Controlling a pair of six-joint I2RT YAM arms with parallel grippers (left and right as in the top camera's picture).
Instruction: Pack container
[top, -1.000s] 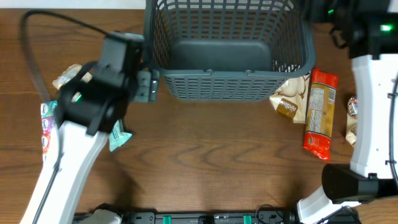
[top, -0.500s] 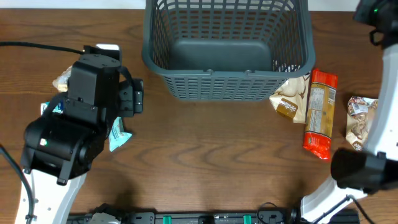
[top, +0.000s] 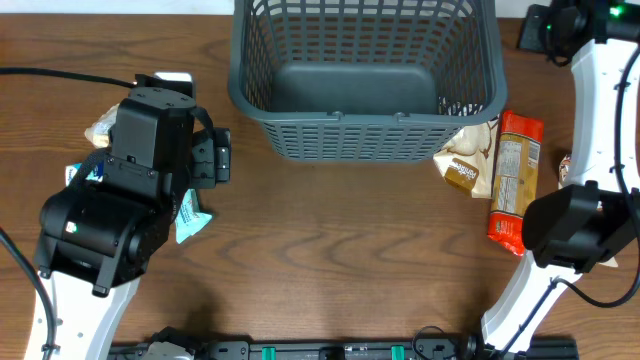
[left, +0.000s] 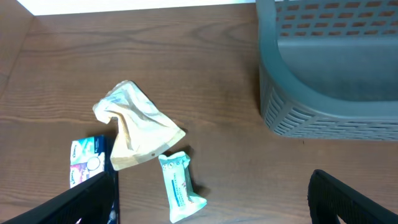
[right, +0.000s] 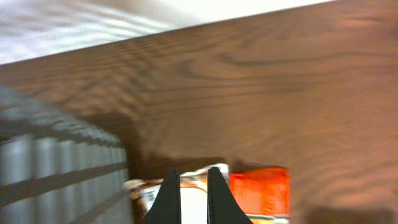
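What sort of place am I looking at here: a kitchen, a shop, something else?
Most likely a robot test bench in a lab. A left arm and a right arm share a wooden table, where a grey basket and snack packs seem laid out for packing practice.

Container (top: 365, 140) dark grey, lattice walls; long pack (top: 515, 180) orange-red; table (top: 330, 250) brown woodgrain.
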